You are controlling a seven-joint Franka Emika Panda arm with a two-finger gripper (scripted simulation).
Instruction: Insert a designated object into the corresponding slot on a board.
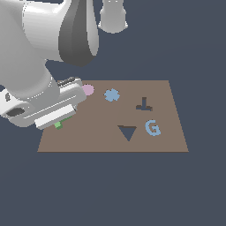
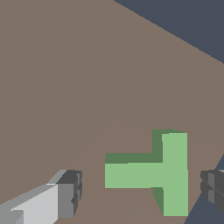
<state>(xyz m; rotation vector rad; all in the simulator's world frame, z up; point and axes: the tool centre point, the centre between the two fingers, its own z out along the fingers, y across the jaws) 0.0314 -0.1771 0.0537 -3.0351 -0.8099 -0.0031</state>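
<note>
Looming across the upper left of the exterior view, the white Panda arm is bending down so that its gripper is hanging low over the left end of the board. Only a sliver of the green T block is peeking out beneath the hand there, at the board's left side.

From the wrist camera, the green T block is lying flat on the brown board, and the two fingers are standing wide apart on either side of it: one grey-tipped finger is showing at the lower left of the frame, the other fingertip at the right edge. Neither pad is touching the block; clear board is showing between the stem end and the left finger, while the right pad is sitting just beside the crossbar.

Back in the exterior view, the T-shaped slot is sitting right of the board's centre, well apart from the block. Below it, the blue G is lying beside the dark triangular cutout. A blue cross-like piece is resting near the board's top edge, and a pink disc is showing just beside the gripper body, partly hidden by it.
</note>
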